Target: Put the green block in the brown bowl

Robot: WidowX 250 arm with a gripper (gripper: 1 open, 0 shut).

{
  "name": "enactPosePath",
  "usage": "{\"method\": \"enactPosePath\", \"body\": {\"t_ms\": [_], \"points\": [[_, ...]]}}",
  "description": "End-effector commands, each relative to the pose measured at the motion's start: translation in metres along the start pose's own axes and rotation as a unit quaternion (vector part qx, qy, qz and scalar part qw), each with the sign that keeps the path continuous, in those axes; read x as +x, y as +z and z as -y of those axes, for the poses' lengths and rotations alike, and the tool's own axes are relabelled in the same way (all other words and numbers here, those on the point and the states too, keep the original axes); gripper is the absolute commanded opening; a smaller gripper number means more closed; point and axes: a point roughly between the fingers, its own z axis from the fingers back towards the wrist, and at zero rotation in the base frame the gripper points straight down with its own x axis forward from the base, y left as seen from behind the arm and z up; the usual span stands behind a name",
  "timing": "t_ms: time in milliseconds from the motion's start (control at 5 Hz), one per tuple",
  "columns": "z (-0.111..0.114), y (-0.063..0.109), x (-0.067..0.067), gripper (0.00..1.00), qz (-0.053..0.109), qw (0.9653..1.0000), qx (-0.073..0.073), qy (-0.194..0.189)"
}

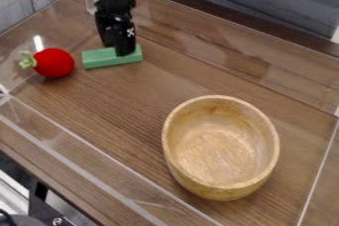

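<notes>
The green block (pixel 103 58), a small flat slab, lies on the dark wooden table at the upper left. My black gripper (pixel 115 48) points down right over its right half, jaws open and straddling the block, its fingertips low around it. Whether the fingers touch the block I cannot tell. The brown bowl (pixel 269 141), large, round and light wooden, stands empty at the lower right, well apart from the gripper.
A red round fruit (pixel 54 62) with a green stem lies just left of the block. Clear plastic walls (pixel 79 141) border the table along the front and left. A grey plank wall runs along the back.
</notes>
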Motion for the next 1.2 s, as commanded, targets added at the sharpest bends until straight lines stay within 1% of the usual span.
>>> {"method": "enactPosePath", "body": {"t_ms": [0, 200, 400, 800, 1000], "points": [[0.000, 0.007, 0.004, 0.00, 0.007, 0.9999, 0.014, -0.003], [0.000, 0.005, 0.003, 0.00, 0.005, 0.9999, 0.012, 0.000], [0.009, 0.021, 0.002, 0.00, 0.011, 0.9997, 0.023, 0.005], [0.026, 0.057, -0.001, 0.00, 0.031, 0.9983, 0.046, 0.017], [0.029, 0.057, -0.002, 0.00, 0.030, 0.9984, 0.045, 0.015]]}}
